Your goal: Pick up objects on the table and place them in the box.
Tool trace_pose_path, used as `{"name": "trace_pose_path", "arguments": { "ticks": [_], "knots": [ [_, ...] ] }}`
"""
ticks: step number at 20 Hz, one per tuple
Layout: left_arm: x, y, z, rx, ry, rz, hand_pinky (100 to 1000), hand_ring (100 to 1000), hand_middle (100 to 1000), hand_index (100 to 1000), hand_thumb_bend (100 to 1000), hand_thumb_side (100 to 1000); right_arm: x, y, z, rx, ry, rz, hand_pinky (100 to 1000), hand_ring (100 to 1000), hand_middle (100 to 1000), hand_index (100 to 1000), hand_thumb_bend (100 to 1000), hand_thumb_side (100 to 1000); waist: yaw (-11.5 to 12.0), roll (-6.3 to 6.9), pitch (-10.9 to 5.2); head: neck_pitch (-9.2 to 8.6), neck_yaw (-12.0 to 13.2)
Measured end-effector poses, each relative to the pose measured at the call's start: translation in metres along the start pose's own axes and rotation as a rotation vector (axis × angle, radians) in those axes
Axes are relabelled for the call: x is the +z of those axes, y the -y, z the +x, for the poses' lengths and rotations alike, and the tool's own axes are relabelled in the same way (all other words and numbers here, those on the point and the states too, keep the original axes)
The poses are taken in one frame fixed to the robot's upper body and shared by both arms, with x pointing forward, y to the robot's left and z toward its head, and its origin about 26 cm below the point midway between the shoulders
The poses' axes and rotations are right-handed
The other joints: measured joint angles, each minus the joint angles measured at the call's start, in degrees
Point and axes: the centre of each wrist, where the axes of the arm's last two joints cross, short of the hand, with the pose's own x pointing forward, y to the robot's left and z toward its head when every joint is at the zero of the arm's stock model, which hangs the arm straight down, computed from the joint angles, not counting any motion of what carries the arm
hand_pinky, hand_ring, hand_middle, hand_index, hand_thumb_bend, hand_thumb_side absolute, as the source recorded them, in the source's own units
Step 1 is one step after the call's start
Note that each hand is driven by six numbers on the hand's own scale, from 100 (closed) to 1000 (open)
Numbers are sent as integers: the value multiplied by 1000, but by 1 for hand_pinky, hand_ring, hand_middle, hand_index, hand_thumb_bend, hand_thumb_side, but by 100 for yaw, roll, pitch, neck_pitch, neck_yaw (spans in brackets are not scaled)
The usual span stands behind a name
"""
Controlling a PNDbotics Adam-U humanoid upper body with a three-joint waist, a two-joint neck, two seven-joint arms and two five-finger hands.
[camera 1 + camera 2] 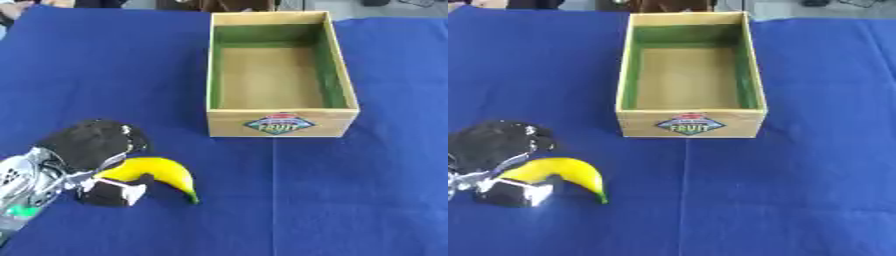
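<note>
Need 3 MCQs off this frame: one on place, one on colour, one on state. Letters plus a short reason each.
1. Where is the banana relative to the box?
A. inside it
B. on the cloth, nearer the camera and to its left
C. behind it

2. What colour are the box's inner side walls?
A. green
B. red
C. white

3. What is the left robot hand doing?
A. resting open, far from everything
B. holding the box rim
C. partly open around the banana's end

Answers:
1. B: the banana lies on the blue cloth below and left of the box front.
2. A: green shows on the inner walls, with a tan floor.
3. C: fingers and thumb sit on either side of the banana's left end.

The right robot hand is out of view.
</note>
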Motion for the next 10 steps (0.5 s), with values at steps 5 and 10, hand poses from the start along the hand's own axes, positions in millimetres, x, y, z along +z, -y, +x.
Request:
{"name": "trace_pose_path", "arguments": {
  "ticks": [5, 10],
  "knots": [
    [-2, 4, 0, 4, 10, -28, 533, 691, 681, 833, 275, 520, 0, 0, 0, -1, 0, 0, 790, 742, 748, 916, 100, 1000, -7, 1, 2, -22, 6],
    [-5, 10, -1, 20, 9, -63, 522, 679, 650, 820, 247, 532, 1, -1, 0, -4, -2, 0, 791, 742, 748, 916, 100, 1000, -7, 2, 3, -24, 21]
  ]
}}
